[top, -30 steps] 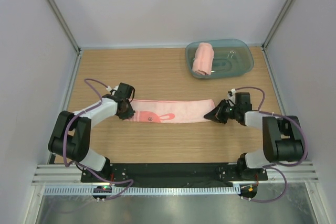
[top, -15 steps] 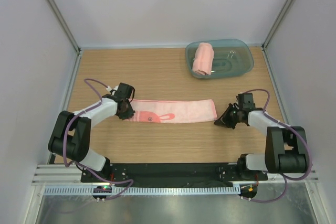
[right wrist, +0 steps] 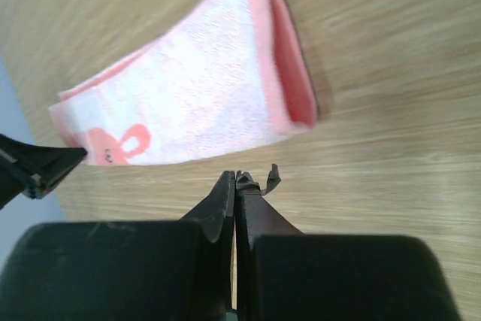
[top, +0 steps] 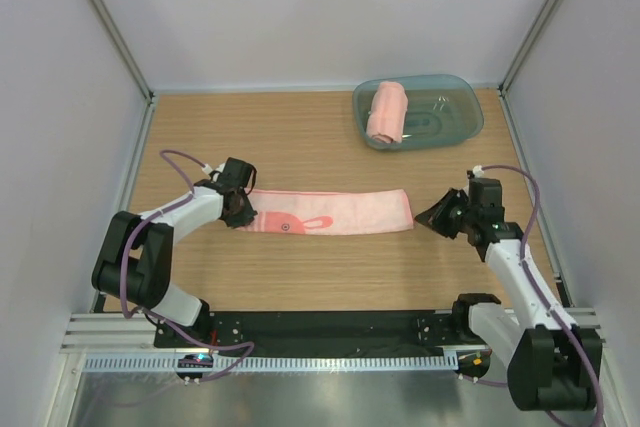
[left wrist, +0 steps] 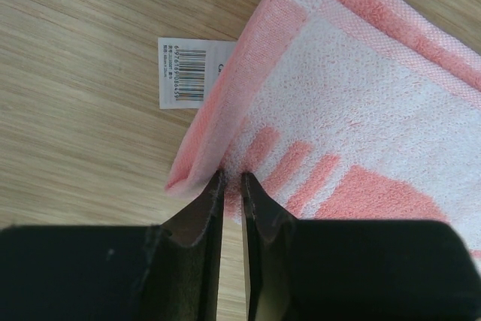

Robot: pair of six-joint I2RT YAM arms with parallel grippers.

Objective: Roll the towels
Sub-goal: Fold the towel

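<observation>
One towel (top: 330, 211) lies flat as a long folded pink strip with a rabbit print across the middle of the table. My left gripper (top: 240, 211) is shut on its left end; in the left wrist view the near corner of the towel (left wrist: 361, 110) sits pinched between the narrow jaws of the gripper (left wrist: 231, 182). My right gripper (top: 424, 217) is shut and empty, a short way off the strip's right end. The right wrist view shows the towel (right wrist: 195, 95) ahead of the closed right gripper (right wrist: 236, 178). A second towel (top: 387, 112) lies rolled in the tub.
The translucent blue-green tub (top: 455, 107) stands at the back right. A white barcode label (left wrist: 184, 80) sticks out from the towel's left end. Walls close the table on the left, right and back.
My right gripper has left the towel's right end and drawn back to the right, and its arm has swung outward. The left gripper has stayed put on the left end.
</observation>
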